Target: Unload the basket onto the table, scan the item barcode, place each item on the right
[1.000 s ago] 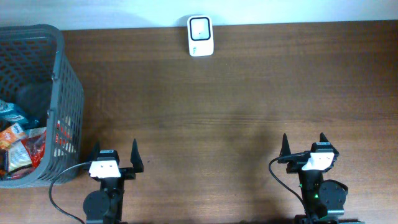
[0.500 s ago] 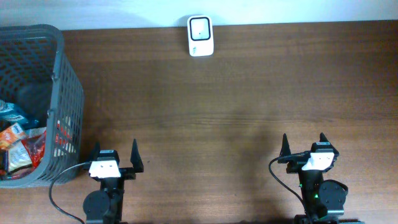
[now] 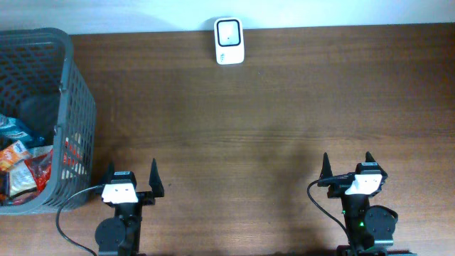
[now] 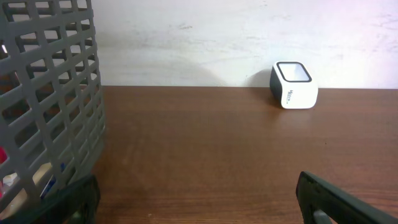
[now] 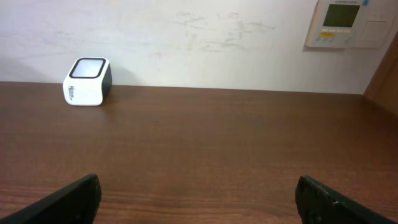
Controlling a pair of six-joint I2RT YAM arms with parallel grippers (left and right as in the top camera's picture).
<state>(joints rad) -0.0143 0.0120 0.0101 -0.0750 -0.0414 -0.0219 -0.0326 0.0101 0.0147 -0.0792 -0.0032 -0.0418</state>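
A white barcode scanner (image 3: 229, 41) stands at the table's far edge against the wall; it also shows in the left wrist view as the scanner (image 4: 293, 85) and in the right wrist view as the scanner (image 5: 87, 81). Colourful packaged items (image 3: 21, 167) lie inside the grey basket (image 3: 75, 107) at the left; no barcode is visible on them. My left gripper (image 3: 131, 174) rests at the front edge beside the basket, open and empty. My right gripper (image 3: 347, 165) sits at the front right, open with nothing between its fingers.
The basket's mesh wall (image 4: 50, 93) fills the left of the left wrist view, close to my left fingertip. A wall panel (image 5: 345, 23) hangs behind the table at the right. Brown wooden tabletop (image 3: 249, 128) lies between grippers and scanner.
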